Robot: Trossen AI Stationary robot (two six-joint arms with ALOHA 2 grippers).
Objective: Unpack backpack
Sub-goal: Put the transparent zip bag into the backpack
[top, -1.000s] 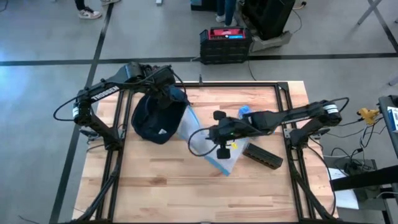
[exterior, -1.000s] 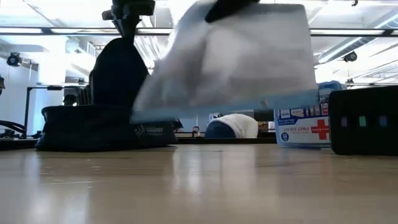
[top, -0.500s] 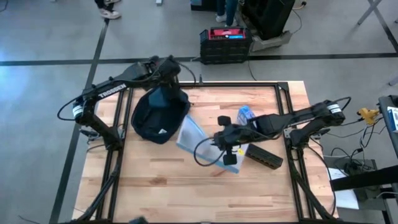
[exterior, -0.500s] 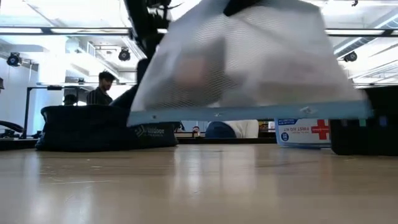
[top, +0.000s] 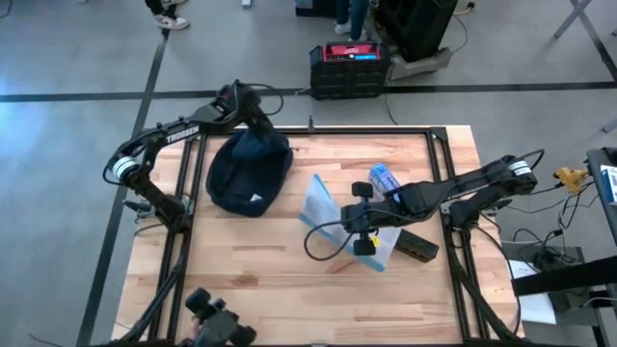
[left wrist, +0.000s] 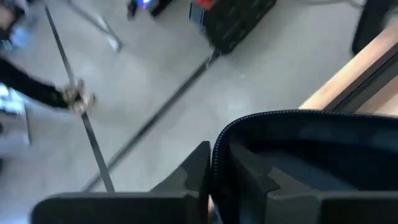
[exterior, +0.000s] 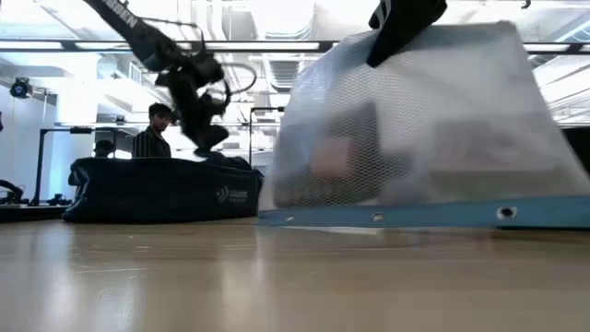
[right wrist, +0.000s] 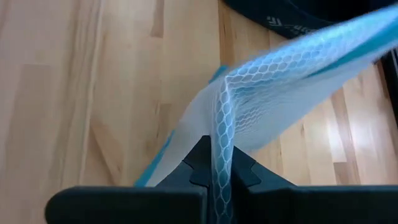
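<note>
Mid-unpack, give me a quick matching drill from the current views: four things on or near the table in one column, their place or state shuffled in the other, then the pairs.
Things:
1. backpack
2. mesh zip bag
3. right gripper
4. black box with red top

Places or states:
A. on the floor beyond the table's far edge
B. pinched by its edge and hanging, lower edge by the tabletop
C. lying on the table's far left part, left gripper at its rim
D. shut on thin mesh fabric, over the table's middle

Pairs: 1-C, 2-B, 3-D, 4-A

Left gripper (top: 253, 120) fingers nearly closed; right gripper (top: 361, 231) fingers pinched together.
</note>
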